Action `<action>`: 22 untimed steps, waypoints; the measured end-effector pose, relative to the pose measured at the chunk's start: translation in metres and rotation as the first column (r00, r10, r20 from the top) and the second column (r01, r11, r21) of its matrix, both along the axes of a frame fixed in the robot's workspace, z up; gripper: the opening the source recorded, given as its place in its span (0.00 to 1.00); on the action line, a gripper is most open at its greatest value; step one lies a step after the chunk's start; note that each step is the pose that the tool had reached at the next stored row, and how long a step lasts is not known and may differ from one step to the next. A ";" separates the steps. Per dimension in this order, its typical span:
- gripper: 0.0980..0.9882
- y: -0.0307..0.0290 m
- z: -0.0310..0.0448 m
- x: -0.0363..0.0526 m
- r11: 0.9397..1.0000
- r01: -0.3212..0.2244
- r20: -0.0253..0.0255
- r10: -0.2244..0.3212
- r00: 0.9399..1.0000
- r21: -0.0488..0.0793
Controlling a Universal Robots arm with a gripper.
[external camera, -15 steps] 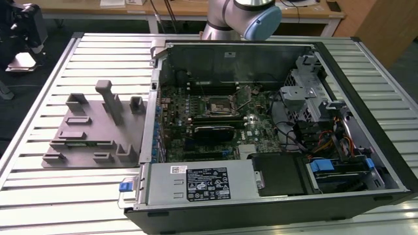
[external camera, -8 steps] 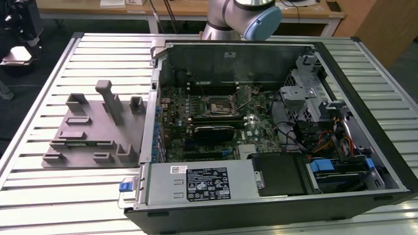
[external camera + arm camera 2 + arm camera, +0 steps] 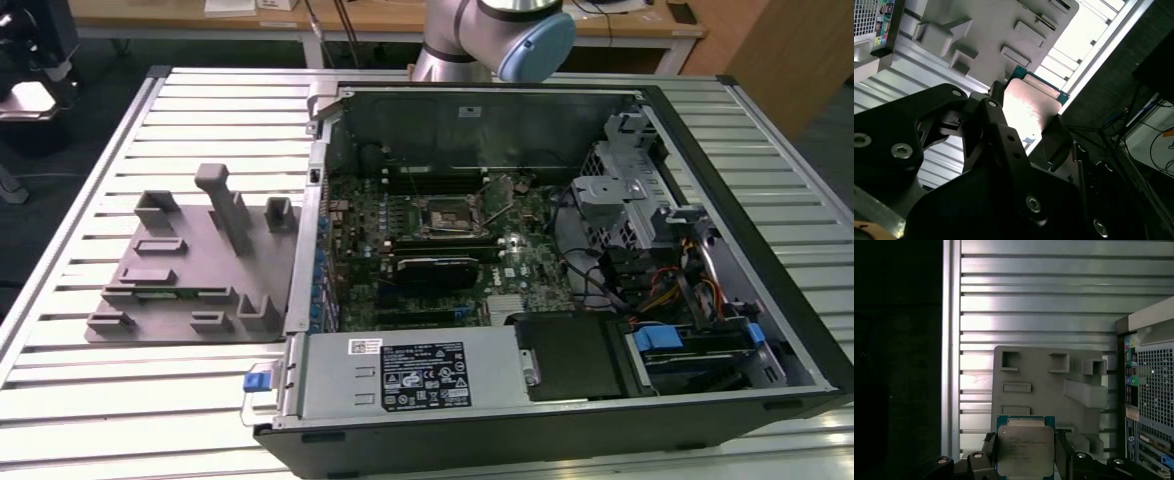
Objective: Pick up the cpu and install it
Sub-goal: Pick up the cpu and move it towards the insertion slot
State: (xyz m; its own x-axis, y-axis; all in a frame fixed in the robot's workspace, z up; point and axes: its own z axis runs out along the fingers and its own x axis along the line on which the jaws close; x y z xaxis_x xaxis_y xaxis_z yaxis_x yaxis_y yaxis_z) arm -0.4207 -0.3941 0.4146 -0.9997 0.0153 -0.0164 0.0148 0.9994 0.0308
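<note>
End effector (image 3: 1025,456): is being shown closed on the cpu (image 3: 1025,450) in both wrist views, with one finger (image 3: 989,444) being pressed against each of two opposite edges.
Cpu: is being held in the air, clear of the grey tray (image 3: 1044,375). Its metal lid is being turned toward the first wrist view.
Tray: is lying on the slatted tabletop (image 3: 1029,305), just beside the open computer case (image 3: 801,340).
Socket (image 3: 443,212): is being seen in the exterior view on the board inside the case. Whether its frame is open cannot be told.
Step in hand: is being judged as the carry from tray to socket.
Doing it well: the chip is best being kept flat and square between the fingers, gripped by its edges alone, and lifted well clear of the case wall.
Risk: a tilted or slipping chip is being judged likely to harm the socket contacts.
</note>
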 end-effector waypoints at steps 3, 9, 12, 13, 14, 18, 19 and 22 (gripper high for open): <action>0.50 0.0001 0.0050 0.0000 1.000 0.000 0.000 0.000 1.000 0.000; 0.50 0.0003 0.0166 0.0000 1.000 0.000 0.001 0.000 1.000 0.000; 0.50 0.0005 0.0225 0.0000 1.000 0.000 0.002 0.000 1.000 0.000; 0.50 0.0005 0.0239 0.0000 1.000 0.000 0.002 0.000 1.000 0.000; 0.50 0.0005 0.0240 0.0000 1.000 0.000 0.002 0.000 1.000 0.000; 0.50 0.0006 0.0244 0.0005 1.000 0.000 0.001 0.000 1.000 0.000; 0.50 0.0006 0.0243 0.0015 1.000 0.000 0.002 0.000 1.000 0.000; 0.50 0.0005 0.0242 0.0073 1.000 0.000 0.002 0.000 1.000 0.000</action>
